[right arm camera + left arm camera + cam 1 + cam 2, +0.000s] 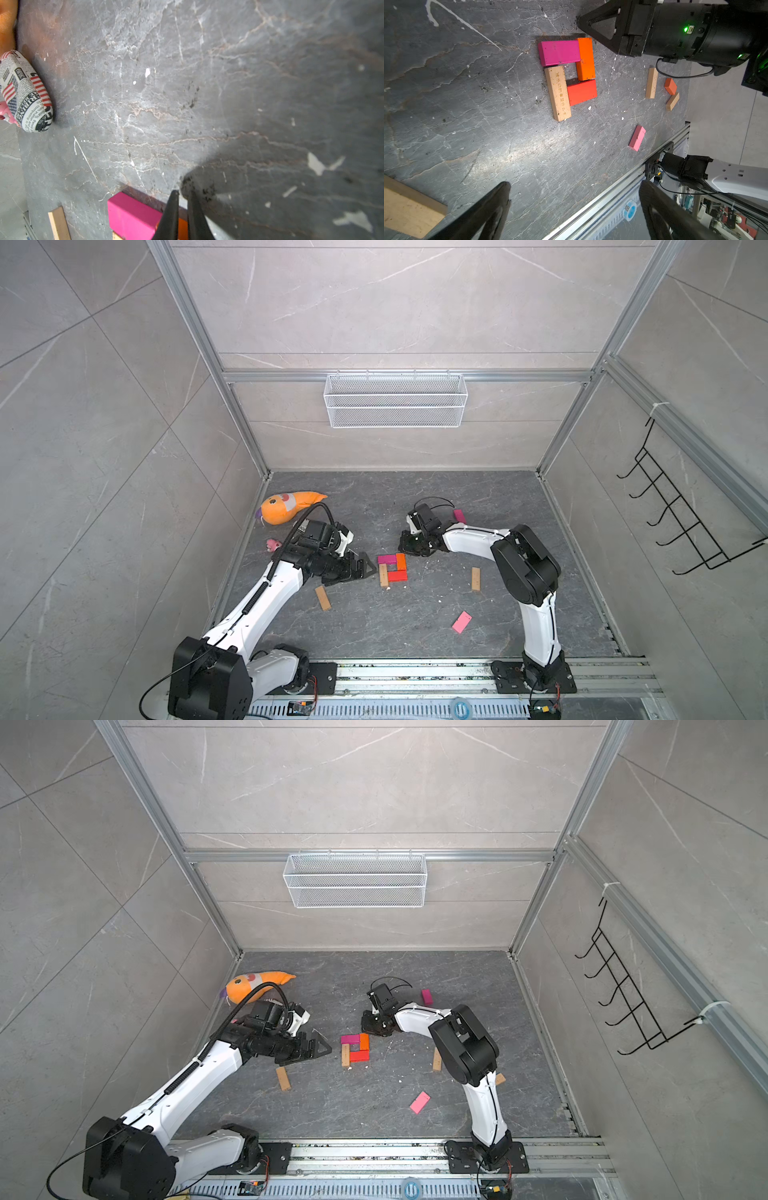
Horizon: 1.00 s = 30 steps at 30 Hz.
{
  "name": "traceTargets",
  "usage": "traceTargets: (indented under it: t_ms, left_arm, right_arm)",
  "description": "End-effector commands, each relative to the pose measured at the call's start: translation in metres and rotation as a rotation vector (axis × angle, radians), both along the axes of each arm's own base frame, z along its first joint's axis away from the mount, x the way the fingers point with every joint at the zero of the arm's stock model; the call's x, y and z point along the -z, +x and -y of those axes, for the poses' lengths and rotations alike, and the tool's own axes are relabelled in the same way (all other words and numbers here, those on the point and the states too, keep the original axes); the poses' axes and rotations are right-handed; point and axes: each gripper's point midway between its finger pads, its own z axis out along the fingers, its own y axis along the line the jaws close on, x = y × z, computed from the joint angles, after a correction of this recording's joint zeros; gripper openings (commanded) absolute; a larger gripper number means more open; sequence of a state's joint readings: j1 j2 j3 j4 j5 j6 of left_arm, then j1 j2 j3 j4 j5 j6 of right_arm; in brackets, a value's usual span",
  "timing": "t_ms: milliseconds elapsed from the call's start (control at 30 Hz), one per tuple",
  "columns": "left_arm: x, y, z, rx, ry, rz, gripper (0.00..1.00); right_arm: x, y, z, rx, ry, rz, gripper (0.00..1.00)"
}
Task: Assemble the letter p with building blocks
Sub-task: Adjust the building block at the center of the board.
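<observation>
Partial letter p (383,576), mid-floor: a square loop of magenta, orange, red and tan wooden bricks, stem not yet extended. Left gripper (357,574) is at its 9 o'clock, jaws spread wide and empty. Right gripper (183,197) is at 1 o'clock, pinched closed on nothing. Loose flat tan wooden brick (323,597) is at 8 o'clock. It's likely light, rigid and smooth. You'd best pinch it across the long sides, mid-length.

Open floor (395,626) before the letter p (397,576), tan brick (323,598) and pink brick (461,622) bordering it — left arm (282,576), right arm (469,539) flanking
</observation>
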State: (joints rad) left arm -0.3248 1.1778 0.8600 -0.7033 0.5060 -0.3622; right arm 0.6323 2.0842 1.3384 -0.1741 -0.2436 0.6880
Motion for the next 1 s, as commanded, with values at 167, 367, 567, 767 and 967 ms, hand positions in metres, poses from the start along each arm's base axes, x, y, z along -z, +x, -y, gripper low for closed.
traceTargets:
  t_ms: [167, 367, 567, 767, 967]
  left_arm:
    - [-0.012, 0.006, 0.002, 0.016, -0.01, 0.036, 0.99]
    - [-0.012, 0.006, 0.002, 0.017, -0.01, 0.036, 1.0]
    - [-0.011, 0.006, 0.002, 0.017, -0.009, 0.031, 0.99]
    - [-0.011, 0.007, 0.001, 0.011, -0.002, 0.033, 1.0]
    - [-0.009, 0.01, -0.008, -0.022, 0.048, 0.046, 1.0]
  right_arm:
    - [0.034, -0.033, 0.023, 0.01, -0.104, -0.127, 0.15]
    - [0.037, -0.035, 0.023, 0.009, -0.103, -0.133, 0.15]
    - [0.037, -0.034, 0.024, 0.01, -0.111, -0.131, 0.15]
    - [0.033, -0.028, 0.023, 0.012, -0.122, -0.117, 0.16]
    - [0.025, -0.007, 0.016, 0.0, -0.127, -0.105, 0.17]
